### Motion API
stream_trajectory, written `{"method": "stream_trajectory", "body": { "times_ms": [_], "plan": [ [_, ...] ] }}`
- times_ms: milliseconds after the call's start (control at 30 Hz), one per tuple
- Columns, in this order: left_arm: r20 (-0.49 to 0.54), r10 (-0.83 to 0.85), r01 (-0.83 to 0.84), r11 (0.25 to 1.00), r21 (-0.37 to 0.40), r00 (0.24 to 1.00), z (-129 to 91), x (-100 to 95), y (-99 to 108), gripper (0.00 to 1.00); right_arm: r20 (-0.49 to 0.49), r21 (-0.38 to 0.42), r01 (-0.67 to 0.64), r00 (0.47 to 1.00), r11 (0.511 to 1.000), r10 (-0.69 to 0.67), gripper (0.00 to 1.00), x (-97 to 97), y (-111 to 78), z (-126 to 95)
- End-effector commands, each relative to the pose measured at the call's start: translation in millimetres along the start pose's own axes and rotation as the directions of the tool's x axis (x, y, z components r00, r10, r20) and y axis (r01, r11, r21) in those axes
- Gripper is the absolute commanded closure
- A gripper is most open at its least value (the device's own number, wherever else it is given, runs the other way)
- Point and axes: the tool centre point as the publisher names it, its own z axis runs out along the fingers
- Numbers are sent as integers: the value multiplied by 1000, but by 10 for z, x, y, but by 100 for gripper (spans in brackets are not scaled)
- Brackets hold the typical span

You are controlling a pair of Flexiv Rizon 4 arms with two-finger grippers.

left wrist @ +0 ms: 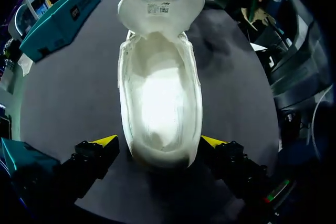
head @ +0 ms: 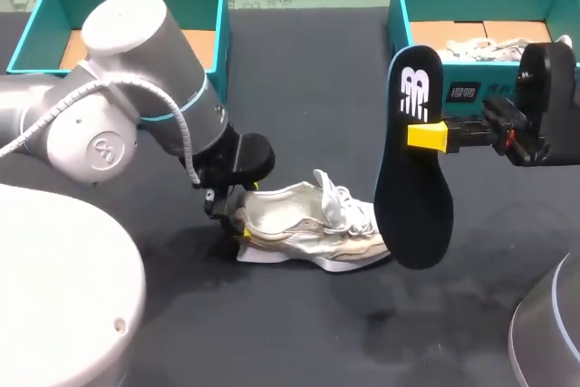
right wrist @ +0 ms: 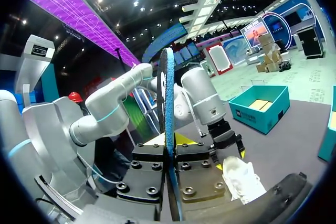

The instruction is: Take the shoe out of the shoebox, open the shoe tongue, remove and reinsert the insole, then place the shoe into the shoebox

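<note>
While the shoe [head: 304, 224] rests on the tabletop [head: 317, 70], its insole [head: 412, 201] is held in the air.
Left pincer [left wrist: 159, 141] is open at the heel of the white shoe near mid-tabletop, tongue [left wrist: 160, 3] folded forward; just right of it, the right pincer [head: 426, 136] is clamped on the black insole, holding it upright above the toe.

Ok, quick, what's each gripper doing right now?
Left gripper: at the shoe's heel; open, not gripping it.
Right gripper: closed on the insole.
</note>
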Motion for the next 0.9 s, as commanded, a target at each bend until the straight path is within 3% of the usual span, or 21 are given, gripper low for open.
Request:
{"method": "stream_trajectory", "body": {
  "times_ms": [33, 600, 900],
  "plan": [
    [-21, -9, 4, 975, -221, 1000, 34, -33, -46, 0, 132, -6, 0, 991, 1000, 0, 100, 90, -43, -27],
    [-30, 6, -14, 967, -254, 1000, 29, 29, -35, 0, 132, -6, 0, 991, 1000, 0, 100, 90, -43, -27],
    [7, 37, -34, 975, -221, 999, -223, 7, -133, 0, 132, -6, 0, 991, 1000, 0, 100, 90, -43, -27]
  ]
}}
